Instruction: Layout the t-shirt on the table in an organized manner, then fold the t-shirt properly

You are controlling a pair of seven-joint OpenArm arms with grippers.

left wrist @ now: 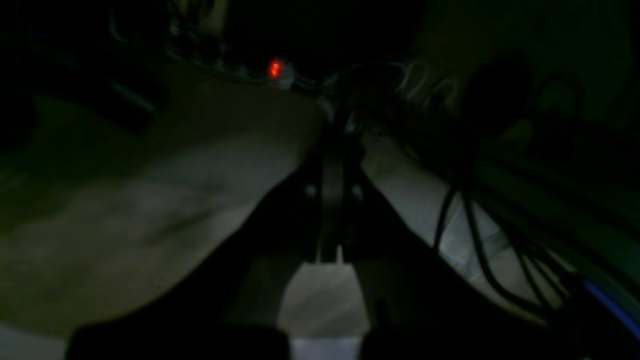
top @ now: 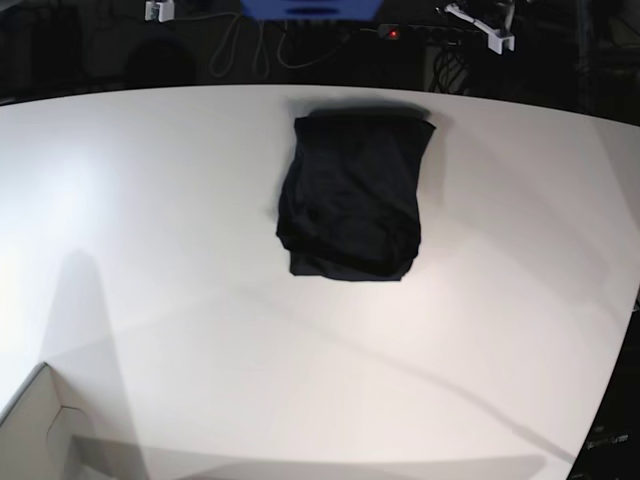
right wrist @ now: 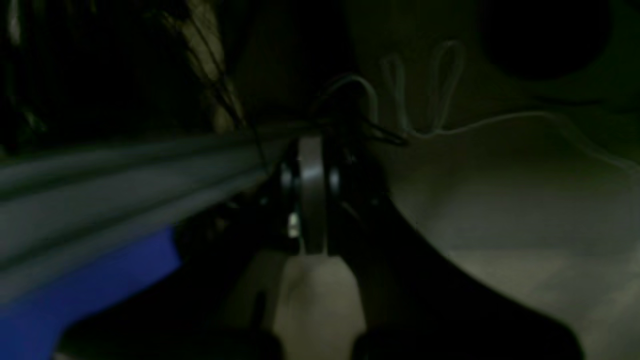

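Step in hand: by the look of it, the folding is done or nearly so. The t-shirt (top: 350,195) lies as a compact, roughly rectangular bundle, no sleeves spread out, though its lower edge looks slightly rounded and uneven.

T-shirt location: on the worktop (top: 150,250), toward the far middle in the base view, lying flat with nothing on or against it. It does not appear in either wrist view, so it sits well apart from both sets of jaws.

Left gripper (left wrist: 332,165): jaws pressed together, nothing between them. It points at a dim area with dark cables (left wrist: 480,240) and a small red light (left wrist: 275,69), not at the garment.

Right gripper (right wrist: 312,200): jaws likewise closed and empty, facing a dark background with a pale looped cable (right wrist: 425,100) and a blue patch (right wrist: 90,280) to one side.

Arms: neither arm shows over the worktop in the base view; both seem drawn back.

Next move: if the fold is judged good enough, nothing more is needed. If tidying is wanted, one arm would have to come back over the worktop, open its jaws and square up the bundle's nearer edge.

Other item: a cardboard box corner (top: 40,430), far from the shirt.
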